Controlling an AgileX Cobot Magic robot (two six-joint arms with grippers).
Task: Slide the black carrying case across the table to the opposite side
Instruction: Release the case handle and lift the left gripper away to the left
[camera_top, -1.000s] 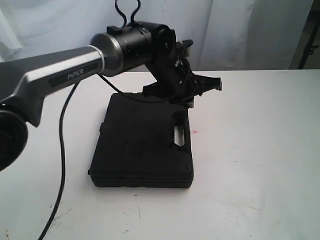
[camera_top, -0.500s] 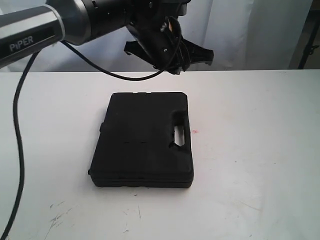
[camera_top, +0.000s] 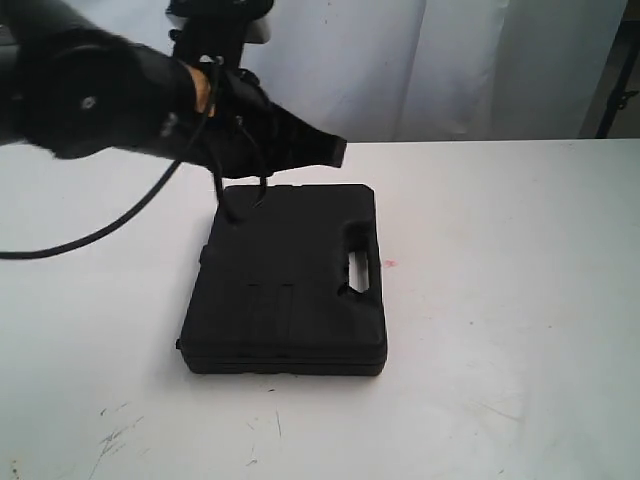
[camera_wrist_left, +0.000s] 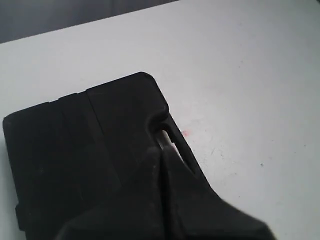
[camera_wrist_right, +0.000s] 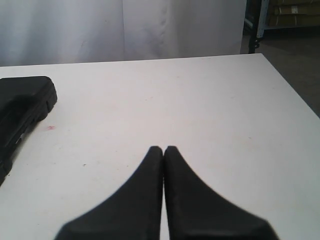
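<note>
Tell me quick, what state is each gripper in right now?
Left gripper: closed, holding nothing, over the case.
Right gripper: closed, holding nothing, over the table.

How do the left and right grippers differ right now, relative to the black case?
The left gripper points over the black case, tips near its handle slot; the right gripper points over the white table, with the case off to one side. The left gripper's arm shows in the exterior view; the right gripper does not. Both have their fingers pressed together and hold nothing.
</note>
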